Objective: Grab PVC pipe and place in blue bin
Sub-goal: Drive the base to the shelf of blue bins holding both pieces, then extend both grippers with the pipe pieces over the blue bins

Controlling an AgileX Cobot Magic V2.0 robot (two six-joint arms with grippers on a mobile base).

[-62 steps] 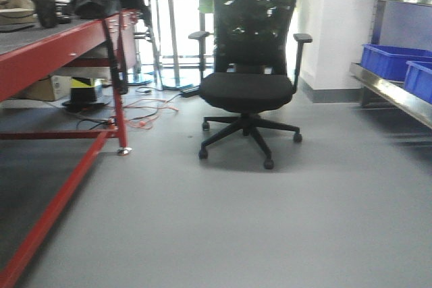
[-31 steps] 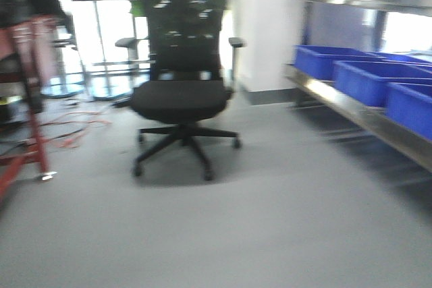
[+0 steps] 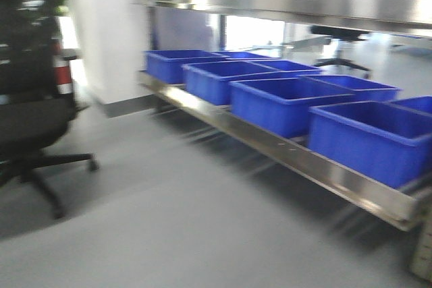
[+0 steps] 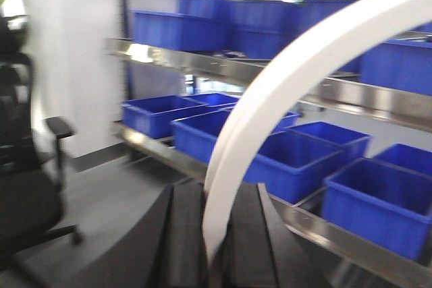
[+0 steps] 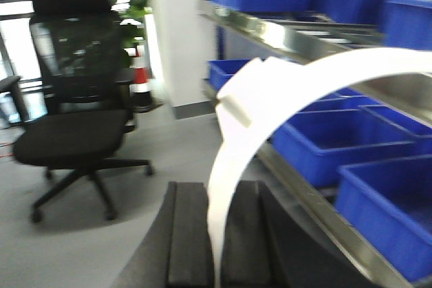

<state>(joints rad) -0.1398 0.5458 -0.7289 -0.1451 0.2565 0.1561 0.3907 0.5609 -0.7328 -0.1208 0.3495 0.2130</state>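
Left wrist-mounted: clamped in the left gripper (image 4: 214, 200), the white PVC pipe (image 4: 283, 75); gripped likewise by the right gripper (image 5: 216, 197). Carried arched, apparently for dropping into blue bins (image 3: 283, 102) on the right.

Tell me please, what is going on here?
The robot is carrying white curved PVC pipe: the left gripper and the right gripper are each shut on it, though whether that is one pipe or two I cannot tell. It faces a steel shelf holding a row of blue bins, with an office chair at one side. The pipe is not in a bin yet.
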